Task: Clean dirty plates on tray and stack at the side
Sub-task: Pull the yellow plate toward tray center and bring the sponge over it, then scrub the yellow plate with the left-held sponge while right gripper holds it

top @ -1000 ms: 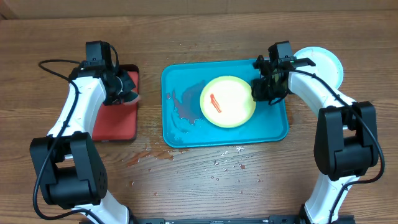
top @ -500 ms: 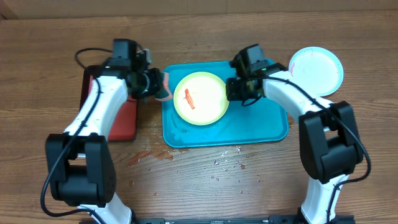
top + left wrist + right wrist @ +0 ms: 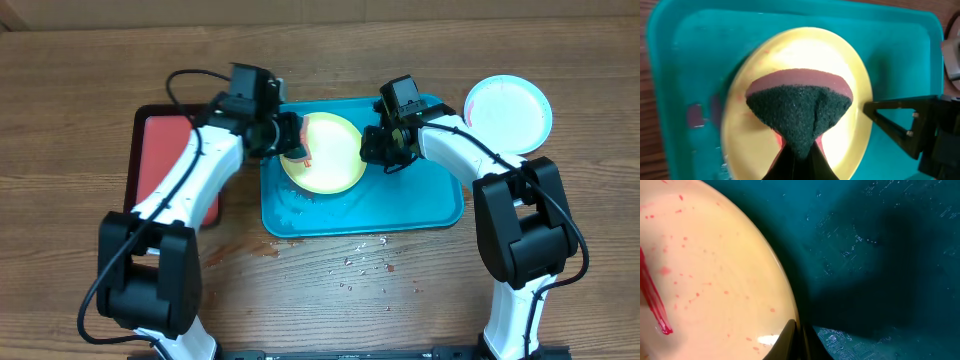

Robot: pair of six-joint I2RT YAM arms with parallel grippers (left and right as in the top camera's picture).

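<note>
The yellow-green plate [image 3: 325, 155] lies in the back left part of the teal tray [image 3: 420, 205]. My right gripper [image 3: 377, 150] is shut on its right rim, one finger above and one below [image 3: 801, 332]. A red sauce streak [image 3: 654, 300] and small specks mark the plate [image 3: 705, 265]. My left gripper [image 3: 288, 140] is shut on a pink sponge with a dark green scouring face [image 3: 800, 107], which hangs over the left half of the plate [image 3: 845, 65]. A white/pinkish plate [image 3: 507, 112] rests on a light blue one on the table at the right.
A red dark-rimmed tray [image 3: 165, 165] lies left of the teal tray. Reddish smears and water drops [image 3: 245, 250] wet the table in front of the tray. The tray floor [image 3: 880, 255] is wet. The black right gripper [image 3: 920, 127] shows in the left wrist view.
My left arm swung right from the red tray to the plate, carrying the sponge. My right gripper dragged the plate left across the tray.
</note>
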